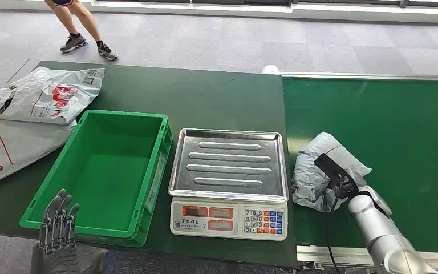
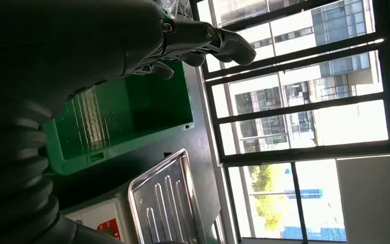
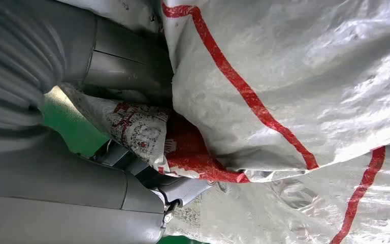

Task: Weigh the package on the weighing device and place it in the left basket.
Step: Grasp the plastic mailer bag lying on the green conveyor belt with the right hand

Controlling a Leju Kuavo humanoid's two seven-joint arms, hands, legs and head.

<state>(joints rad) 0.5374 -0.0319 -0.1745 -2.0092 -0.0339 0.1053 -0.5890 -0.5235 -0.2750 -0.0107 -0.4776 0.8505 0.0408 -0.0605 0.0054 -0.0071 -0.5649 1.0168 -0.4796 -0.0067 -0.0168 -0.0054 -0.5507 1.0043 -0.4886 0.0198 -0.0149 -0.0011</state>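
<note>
Package [image 1: 324,171] clutched by right robot hand [image 1: 351,188], at the scale's [image 1: 228,180] three o'clock.
Slick film may slip mid-lift; left robot hand [image 1: 60,224] hangs empty, fingers apart.

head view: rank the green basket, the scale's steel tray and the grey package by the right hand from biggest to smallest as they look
1. green basket
2. steel tray of the scale
3. grey package, partly hidden by the right hand, so its full extent is unsure

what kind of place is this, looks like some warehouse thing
Likely a parcel-sorting station set up indoors: a green conveyor belt carrying a grey package, an electronic scale, and a green basket for sorted parcels.
</note>
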